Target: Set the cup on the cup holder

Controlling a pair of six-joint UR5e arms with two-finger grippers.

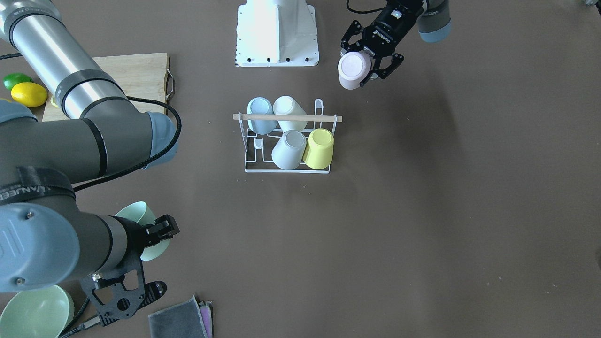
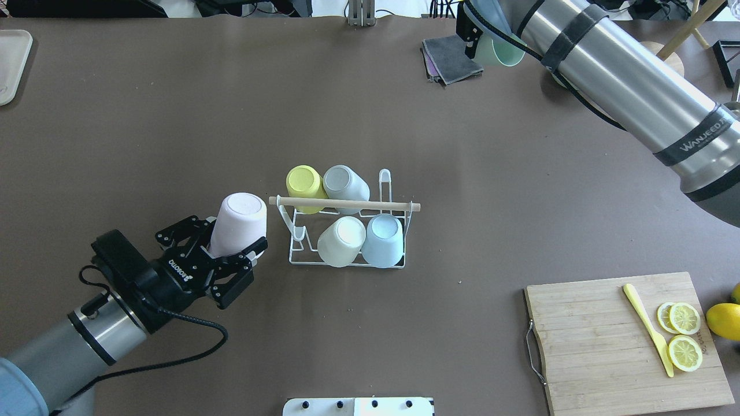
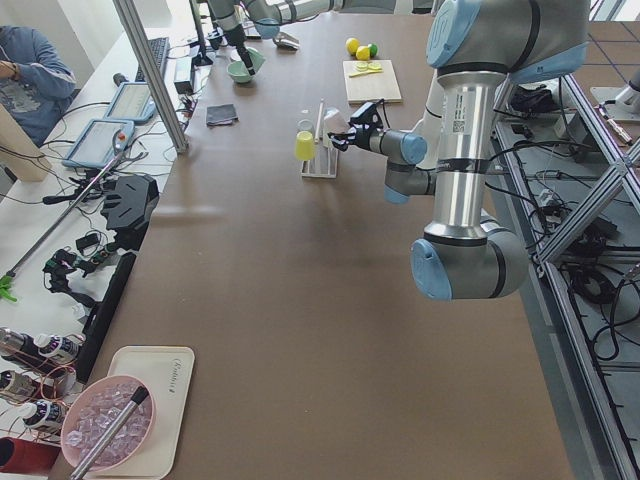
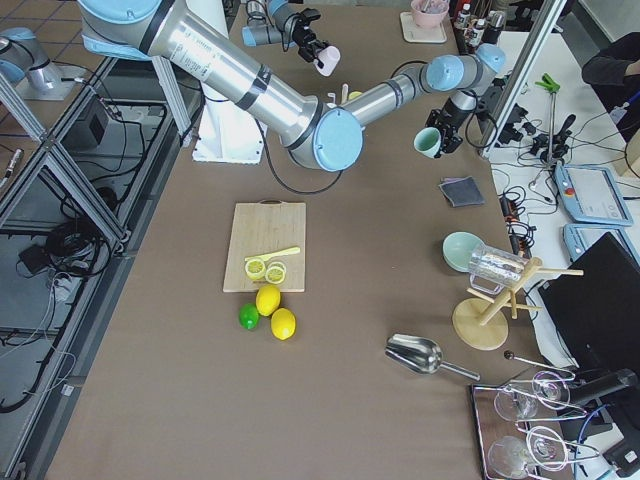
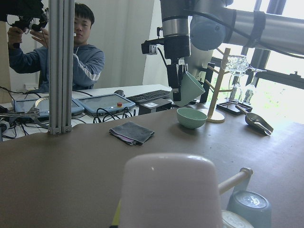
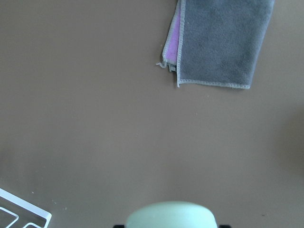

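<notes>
The cup holder [image 2: 399, 263] is a white wire rack with a wooden rod [image 2: 344, 203] across its top, standing mid-table. It holds several upturned cups: yellow [image 2: 303, 181], grey [image 2: 345, 182], white [image 2: 341, 241] and light blue [image 2: 384, 240]. My left gripper [image 2: 228, 245] is shut on a pale pink cup [image 2: 238, 222], held upturned just left of the rack, above the table. In the front-facing view the pink cup [image 1: 353, 70] is beyond the rack's right end. My right gripper [image 1: 157, 232] is shut on a mint green cup [image 1: 141, 217], far from the rack.
A grey cloth [image 2: 451, 58] and a mint bowl [image 1: 35, 312] lie near my right gripper. A wooden cutting board [image 2: 595, 341] carries lemon slices and a yellow knife [image 2: 647, 329], with whole lemons beside it. The robot base [image 1: 277, 33] is behind the rack.
</notes>
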